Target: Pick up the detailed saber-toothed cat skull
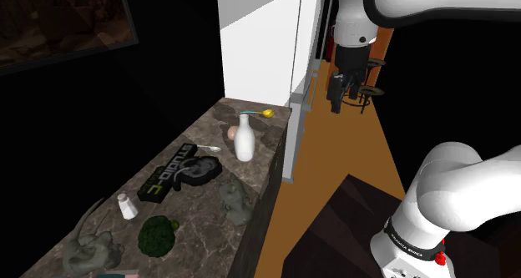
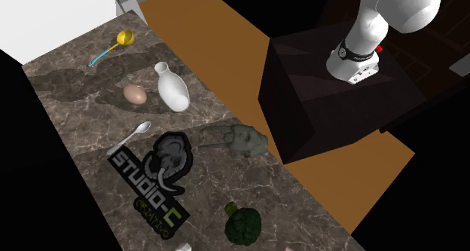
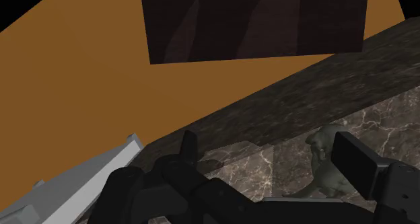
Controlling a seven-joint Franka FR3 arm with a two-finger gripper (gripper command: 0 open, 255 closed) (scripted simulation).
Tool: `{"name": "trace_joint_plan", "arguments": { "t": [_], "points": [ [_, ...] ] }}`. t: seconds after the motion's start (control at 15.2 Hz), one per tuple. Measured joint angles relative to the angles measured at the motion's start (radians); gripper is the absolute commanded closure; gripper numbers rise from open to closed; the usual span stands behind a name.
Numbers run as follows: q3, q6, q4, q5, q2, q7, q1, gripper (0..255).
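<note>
**Shoulder view.** The gripper (image 1: 345, 95) hangs high over the orange floor (image 1: 351, 159), out past the edge of the marble surface (image 1: 204, 226). The grey skull (image 1: 236, 199) lies on the surface close to that edge. It is just beside the black board (image 1: 178, 174), on the side toward this view's right, and nearer the camera than the white bottle (image 1: 244, 140). Gripper and skull are well apart.

**Second exterior view.** The skull (image 2: 242, 140) rests at the surface's (image 2: 71, 133) edge nearest the dark stand (image 2: 316, 91), its long teeth pointing toward the board (image 2: 154, 178). The bottle (image 2: 172, 87) lies toward this view's top from the skull. The broccoli (image 2: 242, 223) lies toward its bottom.

**Wrist view.** The fingers (image 3: 357, 163) stand apart and clasp nothing. The skull (image 3: 326, 163) lies on the surface (image 3: 383, 112) beyond them. It is in line with one finger, which covers part of it, and it is not between the two. The surface's edge, the floor (image 3: 81, 88) and the stand (image 3: 256, 21) lie farther off.
</note>
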Motion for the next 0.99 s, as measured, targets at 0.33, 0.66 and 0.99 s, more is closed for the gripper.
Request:
{"name": "trace_joint_plan", "arguments": {
  "t": [0.33, 0.66, 0.99],
  "points": [
    [0.009, 0.068, 0.01, 0.024, 0.106, 0.019, 0.005, 0],
    [0.024, 0.18, 0.047, 0.059, 0.298, 0.044, 0.012, 0],
    [0.038, 0.262, 0.121, 0.091, 0.496, 0.063, 0.021, 0]
  ]
}}
